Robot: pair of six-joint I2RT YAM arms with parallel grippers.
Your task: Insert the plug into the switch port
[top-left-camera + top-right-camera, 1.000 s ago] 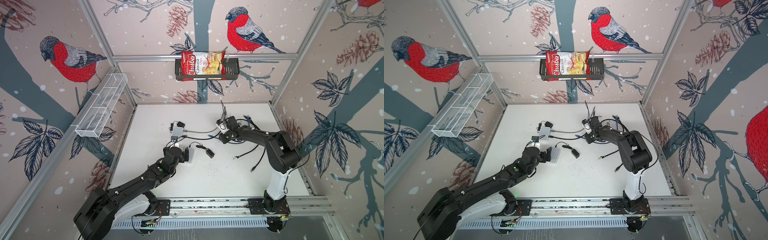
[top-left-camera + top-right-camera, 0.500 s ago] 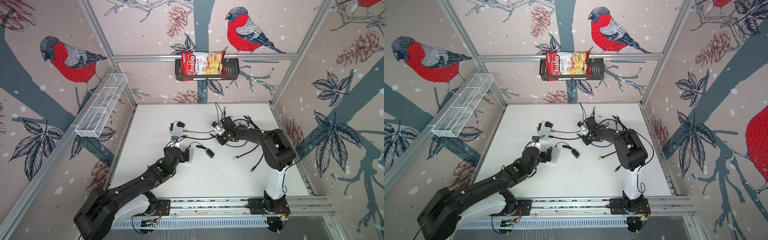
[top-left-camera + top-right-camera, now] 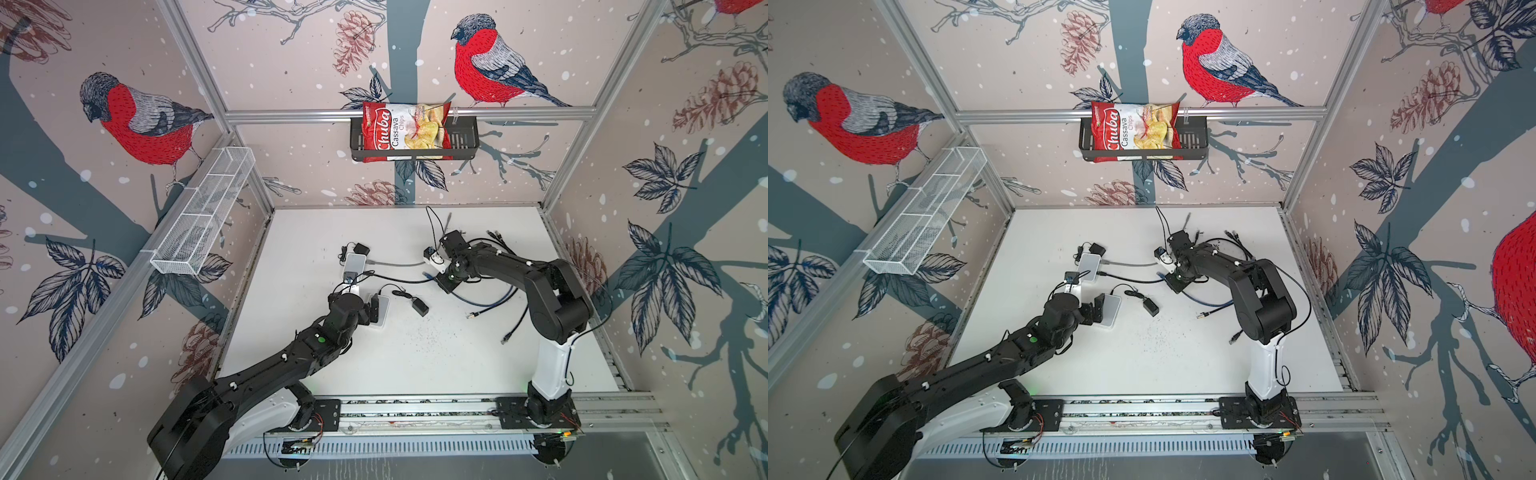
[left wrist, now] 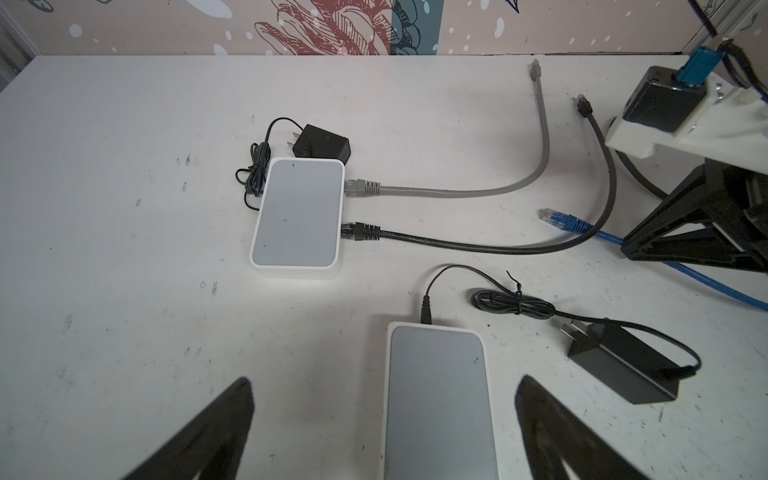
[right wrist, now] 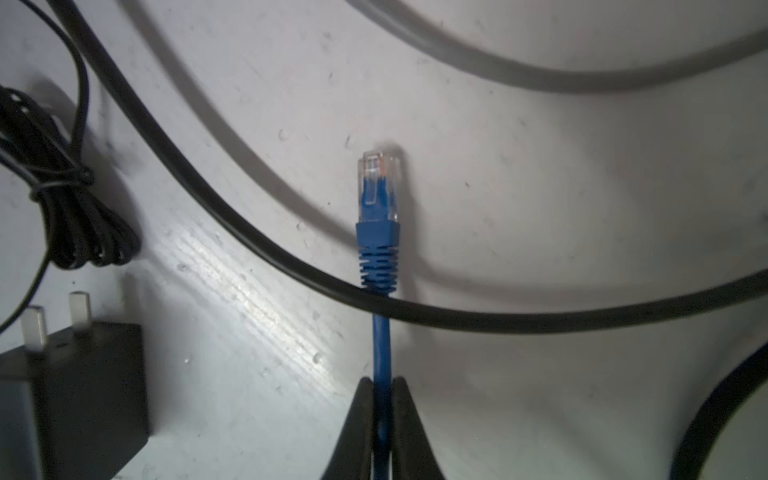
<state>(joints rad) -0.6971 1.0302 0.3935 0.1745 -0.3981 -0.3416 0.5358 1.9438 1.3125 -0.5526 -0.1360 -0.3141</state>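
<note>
Two white switches with grey tops lie on the table. The far switch (image 4: 299,212) (image 3: 354,264) has a grey and a black cable plugged into its side. The near switch (image 4: 440,395) (image 3: 383,311) lies flat between the wide-apart fingers of my left gripper (image 4: 384,381) (image 3: 375,309), which is open and hovers over its end. My right gripper (image 5: 382,380) (image 3: 437,280) is shut on the blue cable (image 5: 381,345) a short way behind its plug (image 5: 378,187) (image 4: 557,218). The clear-tipped plug points away from the fingers, just over the table, and a black cable (image 5: 249,232) crosses over it.
A black power adapter (image 4: 623,365) (image 3: 419,308) with its bundled cord lies right of the near switch, another adapter (image 4: 322,143) behind the far one. Loose cables (image 3: 490,303) sprawl at the right. A chips bag (image 3: 405,131) sits in the back-wall basket.
My right gripper's fingers have come together on the blue cable, and that arm has shifted slightly left. The left arm has stayed still and open.
</note>
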